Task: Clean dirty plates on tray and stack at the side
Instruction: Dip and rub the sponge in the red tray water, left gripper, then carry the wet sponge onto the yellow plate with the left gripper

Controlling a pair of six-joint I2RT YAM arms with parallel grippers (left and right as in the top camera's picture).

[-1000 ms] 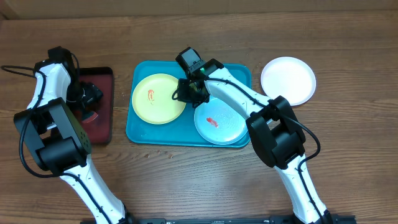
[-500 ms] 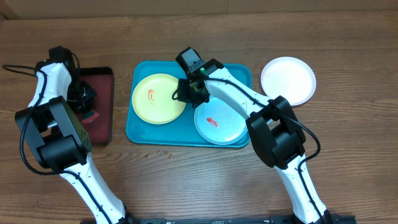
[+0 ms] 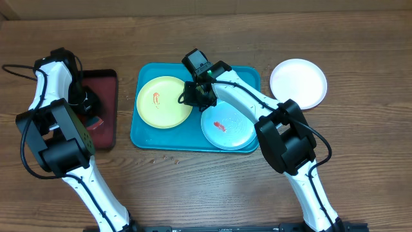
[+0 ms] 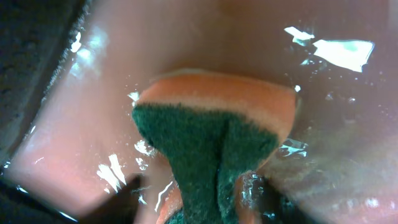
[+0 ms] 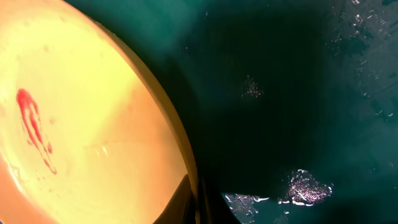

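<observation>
My left pincer [image 4: 199, 206] closes on the sponge [image 4: 211, 134] to scrub; right pincer [image 5: 194, 202] nips the yellow plate [image 5: 81, 124] by its rim, steadying it

No text, label, brand, number or sign can be read in any view. The tray [image 3: 145, 138], the yellow-green plate [image 3: 164, 103], the white plate [image 3: 298, 84], the dark red tray [image 3: 106, 96] and the sponge [image 4: 211, 137] show colours and smears only.

One yellow plate [image 5: 93, 124], filling the left half, marked by a red smear [image 5: 34, 127]. One teal tray [image 5: 298, 93], shadowed, flecked with wet patches [image 5: 308, 186]. The right gripper [image 5: 198, 202], seen at the bottom edge, closed on the plate's rim.
</observation>
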